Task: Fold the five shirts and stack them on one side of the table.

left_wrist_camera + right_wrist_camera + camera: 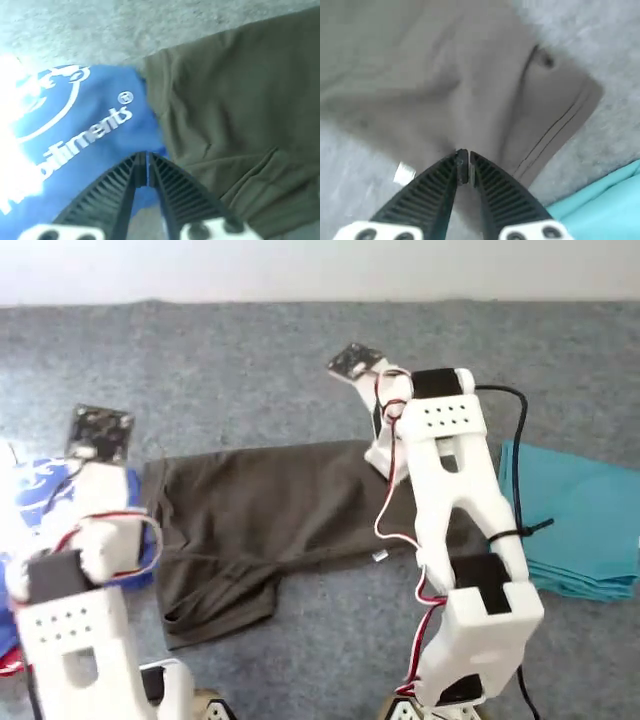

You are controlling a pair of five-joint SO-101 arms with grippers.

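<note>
A dark olive shirt (260,510) lies partly folded across the middle of the grey carpet, one sleeve bunched toward the front. My right gripper (385,462) hangs over its right end, shut (463,160) just above the olive cloth (445,75). A blue shirt (35,485) with white print lies at the left edge. My left gripper (108,478) is over it, shut (144,162) with nothing between the fingers, above the blue cloth (75,130) right beside the olive shirt's edge (240,110). A folded teal shirt (570,520) rests at the right.
A small white tag (404,172) sticks out at the olive shirt's front edge. A corner of the teal shirt (605,205) lies close to my right gripper. Something red (10,660) peeks out at the front left. Grey carpet (250,360) stretches behind the shirts.
</note>
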